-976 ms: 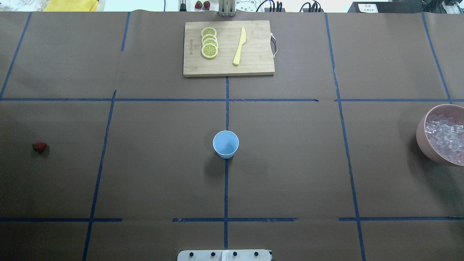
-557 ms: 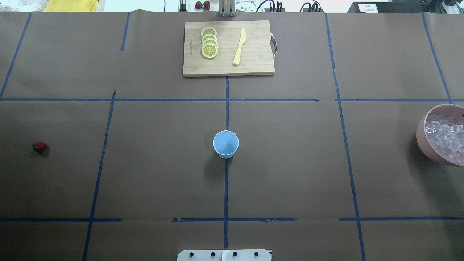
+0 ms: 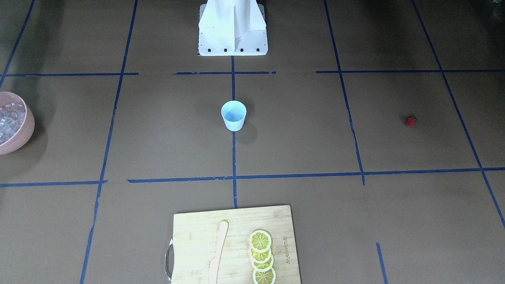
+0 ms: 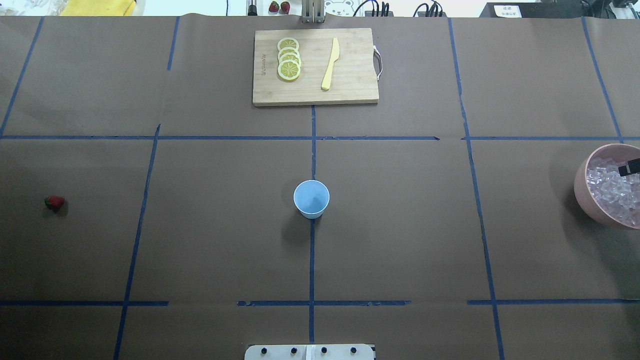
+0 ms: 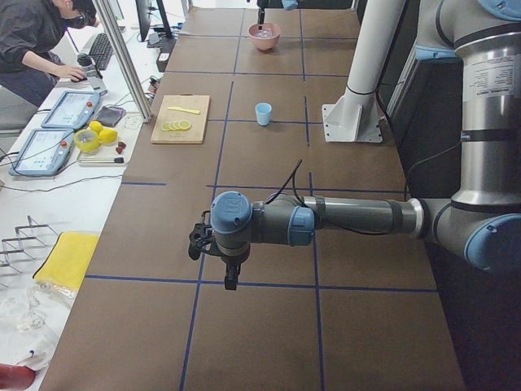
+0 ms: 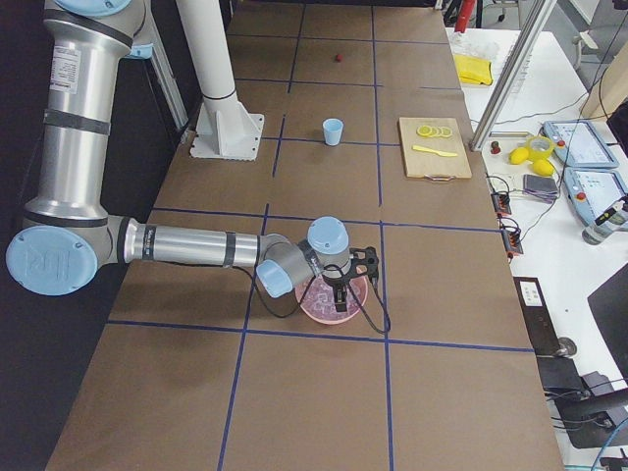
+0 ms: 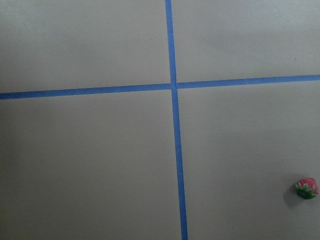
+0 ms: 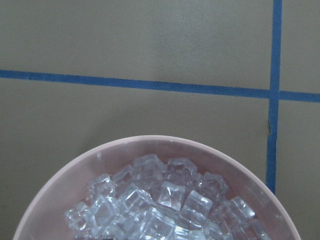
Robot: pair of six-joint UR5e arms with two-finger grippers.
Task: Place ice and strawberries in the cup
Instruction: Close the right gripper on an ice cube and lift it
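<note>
The light-blue cup (image 4: 311, 199) stands upright at the table's middle and looks empty; it also shows in the front view (image 3: 234, 115). The ice (image 4: 612, 187) fills a pink bowl (image 4: 585, 192) at the right edge. The right wrist view looks down on the ice (image 8: 160, 200). A dark tip of my right gripper (image 4: 629, 169) hangs over the bowl; I cannot tell if it is open. The strawberry (image 4: 54, 202) lies alone at far left, and low right in the left wrist view (image 7: 306, 188). My left gripper (image 5: 230, 279) hovers above the table; I cannot tell its state.
A wooden cutting board (image 4: 350, 90) at the far centre holds several lemon slices (image 4: 289, 59) and a yellow knife (image 4: 330, 64). The robot's base (image 3: 232, 27) stands at the near edge. Blue tape lines cross the brown table cover.
The right gripper's dark tip has come in from the right edge over the pink bowl. The cup, strawberry and board have not moved.
</note>
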